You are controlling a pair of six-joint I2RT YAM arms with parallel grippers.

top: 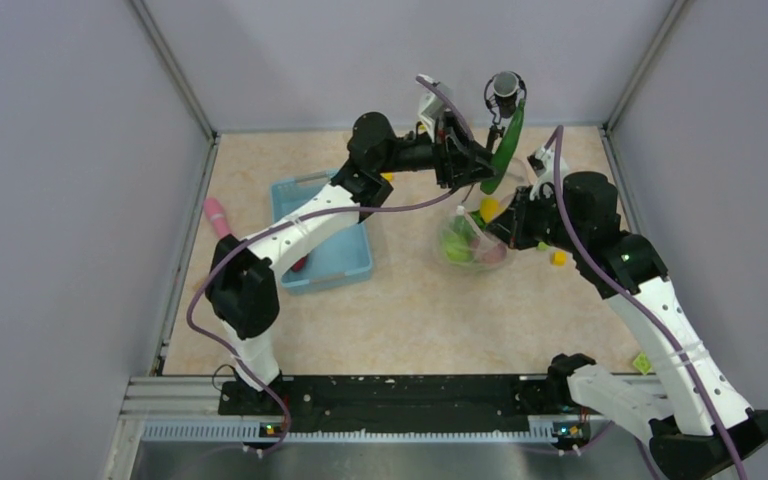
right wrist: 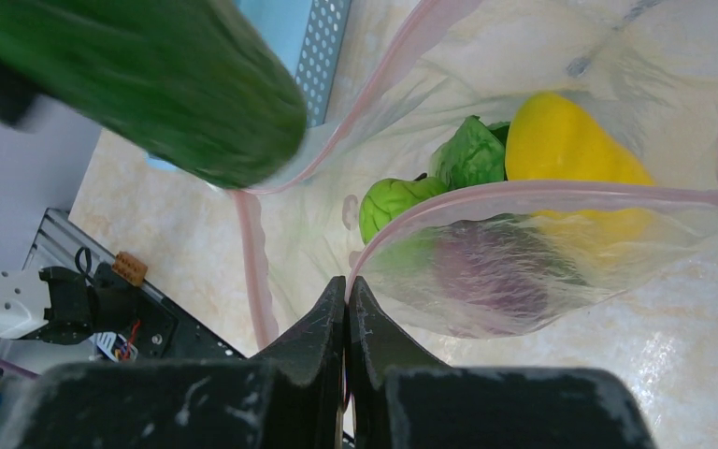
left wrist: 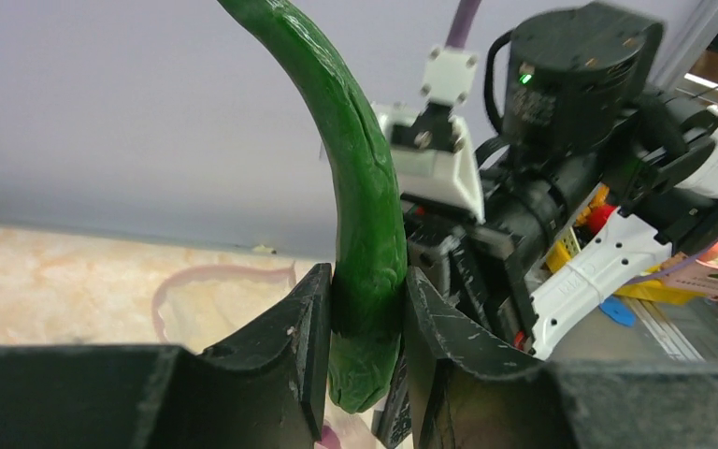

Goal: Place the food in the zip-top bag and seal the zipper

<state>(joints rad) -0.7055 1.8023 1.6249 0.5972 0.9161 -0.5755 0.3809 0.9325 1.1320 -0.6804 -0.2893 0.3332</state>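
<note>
Holding the cucumber (left wrist: 366,215) clamped near the open zip-top bag (right wrist: 542,271), the left gripper (left wrist: 365,323) may snag it on the zipper (right wrist: 524,190). The right gripper (right wrist: 347,304), fingers together on that strip, could then lose its pinch.

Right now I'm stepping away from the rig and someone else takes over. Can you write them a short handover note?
Left gripper: shut on the cucumber, held in the air by the mouth of the bag, not yet inside.
Right gripper: shut on the bag's rim, holding the mouth open.
Done: lettuce, yellow piece and purple piece are in the bag.
Left: drop the cucumber in, then press the zipper shut along its whole length.
</note>
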